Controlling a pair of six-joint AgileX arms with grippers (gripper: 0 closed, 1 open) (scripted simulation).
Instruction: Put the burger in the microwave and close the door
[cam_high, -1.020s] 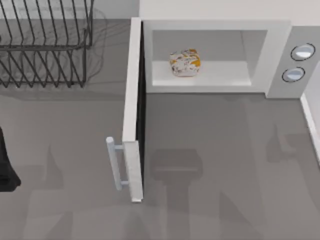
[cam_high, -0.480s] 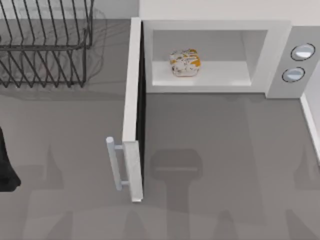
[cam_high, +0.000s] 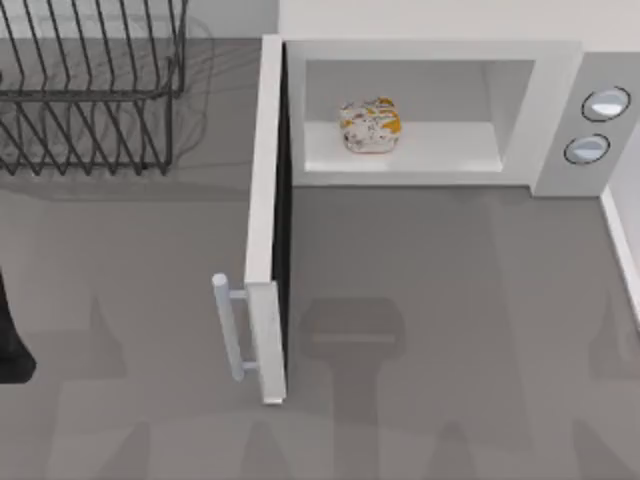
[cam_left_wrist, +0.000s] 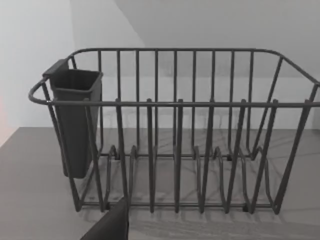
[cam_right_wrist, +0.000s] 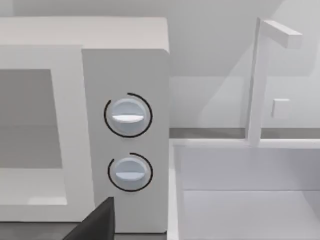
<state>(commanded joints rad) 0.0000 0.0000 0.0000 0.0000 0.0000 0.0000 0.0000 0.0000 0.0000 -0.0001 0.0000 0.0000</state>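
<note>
The burger (cam_high: 370, 127) is sitting inside the cavity of the microwave (cam_high: 440, 60), left of centre, while the door (cam_high: 266, 220) is standing wide open, projecting over the worktop (cam_high: 450, 300). The left arm (cam_high: 10, 340) is idling at the worktop's left edge. Neither gripper's opening can be told.

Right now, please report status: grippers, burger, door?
Left arm parked at table's left edge. Burger inside microwave. Door wide open, nothing in its swing path.
</note>
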